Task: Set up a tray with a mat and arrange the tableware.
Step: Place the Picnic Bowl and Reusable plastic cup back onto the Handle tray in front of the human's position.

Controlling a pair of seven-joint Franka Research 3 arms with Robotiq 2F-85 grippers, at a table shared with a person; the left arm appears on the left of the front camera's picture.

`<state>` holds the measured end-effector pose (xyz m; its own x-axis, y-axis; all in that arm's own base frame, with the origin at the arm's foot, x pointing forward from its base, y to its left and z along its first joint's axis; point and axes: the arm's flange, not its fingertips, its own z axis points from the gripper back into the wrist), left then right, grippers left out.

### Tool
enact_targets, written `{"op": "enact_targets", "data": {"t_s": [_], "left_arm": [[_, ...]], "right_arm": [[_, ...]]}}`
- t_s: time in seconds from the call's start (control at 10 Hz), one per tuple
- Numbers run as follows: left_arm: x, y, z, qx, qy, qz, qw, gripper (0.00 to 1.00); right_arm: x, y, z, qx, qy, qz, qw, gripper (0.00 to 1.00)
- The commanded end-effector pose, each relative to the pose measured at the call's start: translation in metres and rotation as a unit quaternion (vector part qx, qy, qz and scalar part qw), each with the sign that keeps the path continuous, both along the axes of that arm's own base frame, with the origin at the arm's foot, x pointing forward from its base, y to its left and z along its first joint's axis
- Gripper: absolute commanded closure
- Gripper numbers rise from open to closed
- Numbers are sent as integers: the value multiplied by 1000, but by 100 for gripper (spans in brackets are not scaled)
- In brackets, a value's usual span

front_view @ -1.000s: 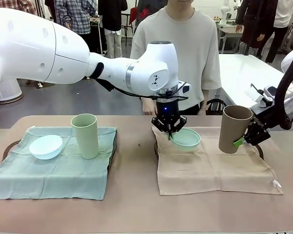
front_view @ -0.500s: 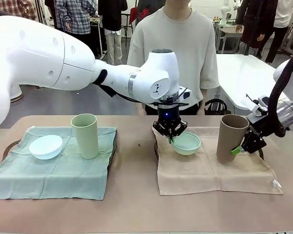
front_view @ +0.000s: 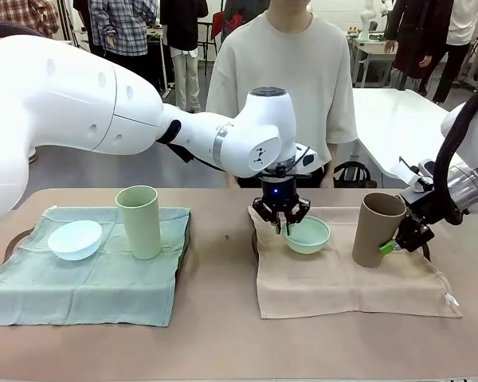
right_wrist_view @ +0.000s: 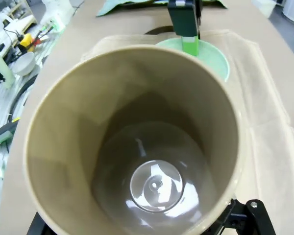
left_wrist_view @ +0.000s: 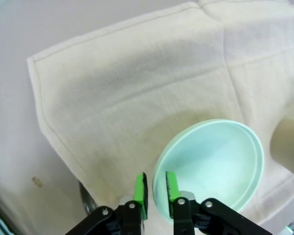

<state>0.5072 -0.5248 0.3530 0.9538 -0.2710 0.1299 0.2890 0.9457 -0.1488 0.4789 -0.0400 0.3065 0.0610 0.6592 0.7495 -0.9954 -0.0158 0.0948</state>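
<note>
Mint bowl (front_view: 307, 235) & tan tumbler (front_view: 375, 229) both empty, on beige mat (front_view: 342, 278).

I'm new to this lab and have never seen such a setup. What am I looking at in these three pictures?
Two white robot arms work at a table, a person standing opposite. The front view looks across the table; the other two come from cameras on each wrist. The left gripper has its fingers astride the rim of a mint green bowl on a beige cloth mat. The right gripper is at an upright tan-brown tumbler. A pale blue bowl and pale green tumbler sit on a green cloth mat.
</note>
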Motion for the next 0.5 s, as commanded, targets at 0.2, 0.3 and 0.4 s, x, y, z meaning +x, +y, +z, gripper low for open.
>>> {"op": "enact_targets", "data": {"t_s": [0.2,0.3,0.4], "left_arm": [[-12,12,21,4,-16,-5,1000,53],[-15,18,26,0,-18,-7,1000,0],[-20,20,30,-9,-22,-9,1000,33]], "right_arm": [[-8,-8,24,-94,11,-33,995,0],[-9,-15,30,-106,25,-41,993,0],[-11,-21,36,-100,34,-54,993,0]]}}
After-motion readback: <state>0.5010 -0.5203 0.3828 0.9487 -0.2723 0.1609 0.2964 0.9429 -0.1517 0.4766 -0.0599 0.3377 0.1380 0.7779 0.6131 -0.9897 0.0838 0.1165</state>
